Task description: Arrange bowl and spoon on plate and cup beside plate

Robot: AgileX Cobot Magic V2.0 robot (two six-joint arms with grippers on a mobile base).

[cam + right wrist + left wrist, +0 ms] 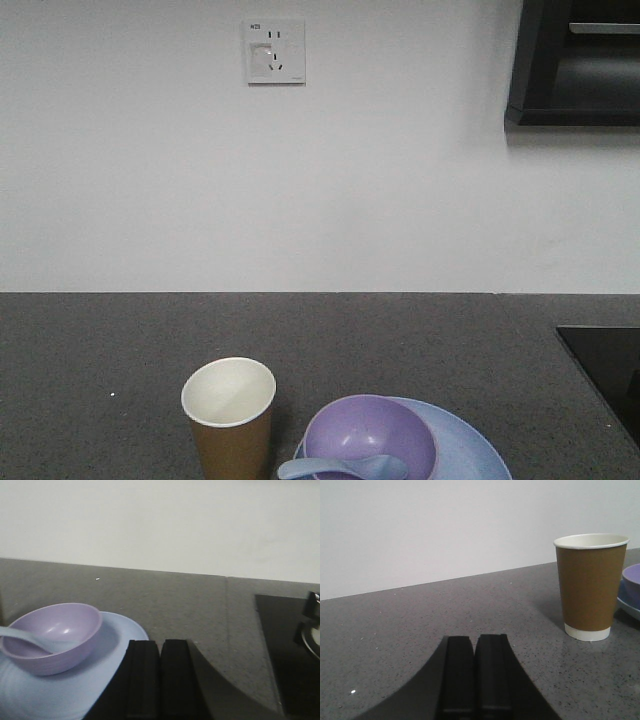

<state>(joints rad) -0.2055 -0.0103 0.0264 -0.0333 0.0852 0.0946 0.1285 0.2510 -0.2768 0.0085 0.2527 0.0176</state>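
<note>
The lavender bowl [370, 435] [52, 635] sits on the light blue plate [470, 450] [117, 650]. The pale blue spoon [340, 467] [22, 639] lies in the bowl with its handle over the rim. The brown paper cup [230, 420] [590, 585] stands upright on the counter just left of the plate. My left gripper [475, 642] is shut and empty, low over the counter, left of the cup. My right gripper [160, 647] is shut and empty at the plate's right edge. Neither gripper shows in the front view.
The dark speckled counter [120, 340] runs back to a white wall with a socket [274, 52]. A black cooktop [605, 375] [292, 640] lies at the right. A dark cabinet [575, 60] hangs at the upper right.
</note>
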